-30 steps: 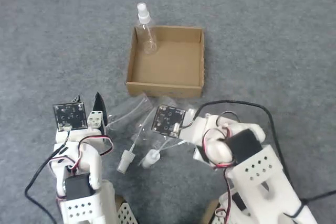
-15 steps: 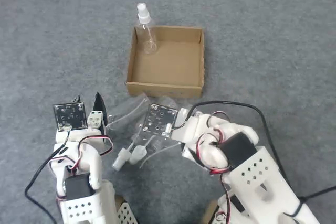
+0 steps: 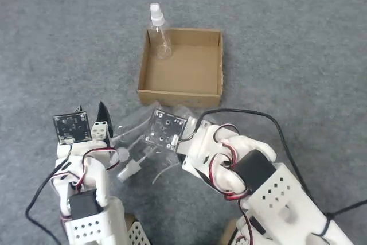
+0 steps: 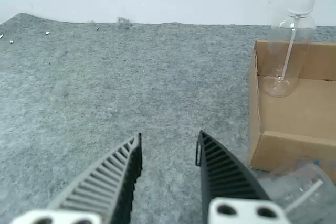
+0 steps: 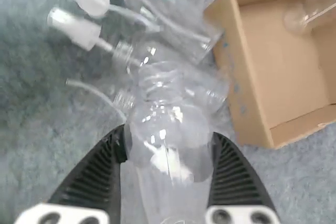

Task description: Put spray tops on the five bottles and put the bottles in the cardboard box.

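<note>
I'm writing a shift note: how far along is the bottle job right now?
Done: one capped bottle stands in the cardboard box. In hand: the right gripper is shut on a clear bottle. Left to do: loose spray tops and other bottles lie on the carpet, and the left gripper is open, holding nothing.

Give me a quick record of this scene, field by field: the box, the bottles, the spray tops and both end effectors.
cardboard box: open, on grey carpet
capped bottle: upright in the box's far corner
right end effector: shut on clear bottle
left end effector: open, empty
loose spray tops: on the carpet in front of the box
</note>
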Robot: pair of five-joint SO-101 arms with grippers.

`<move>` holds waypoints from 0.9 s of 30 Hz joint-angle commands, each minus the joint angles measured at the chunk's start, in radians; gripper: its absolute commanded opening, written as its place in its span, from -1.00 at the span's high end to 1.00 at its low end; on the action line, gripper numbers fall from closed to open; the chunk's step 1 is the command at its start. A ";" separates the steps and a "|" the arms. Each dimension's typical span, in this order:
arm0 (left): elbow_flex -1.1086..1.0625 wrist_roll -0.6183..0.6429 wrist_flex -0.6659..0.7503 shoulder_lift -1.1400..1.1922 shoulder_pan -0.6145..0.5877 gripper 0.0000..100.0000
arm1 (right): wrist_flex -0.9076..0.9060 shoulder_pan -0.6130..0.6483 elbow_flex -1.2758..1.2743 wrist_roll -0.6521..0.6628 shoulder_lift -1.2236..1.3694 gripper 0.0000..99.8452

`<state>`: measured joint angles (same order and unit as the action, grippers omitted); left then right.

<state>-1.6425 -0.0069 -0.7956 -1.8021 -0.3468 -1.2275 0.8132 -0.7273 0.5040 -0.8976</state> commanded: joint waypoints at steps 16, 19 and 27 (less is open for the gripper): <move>0.042 0.190 0.084 -0.015 -0.178 0.67 | 0.096 0.010 0.066 -0.127 -0.030 0.89; 0.059 0.229 0.066 -0.015 -0.178 0.67 | 0.093 0.004 0.049 -0.130 -0.030 0.89; 0.110 0.245 -0.018 -0.015 -0.178 0.67 | 0.097 -0.022 -0.025 -0.135 -0.031 0.89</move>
<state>-1.6072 0.2248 -0.7894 -1.8021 -0.5186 -1.1477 0.8147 -0.7580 0.3782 -0.8976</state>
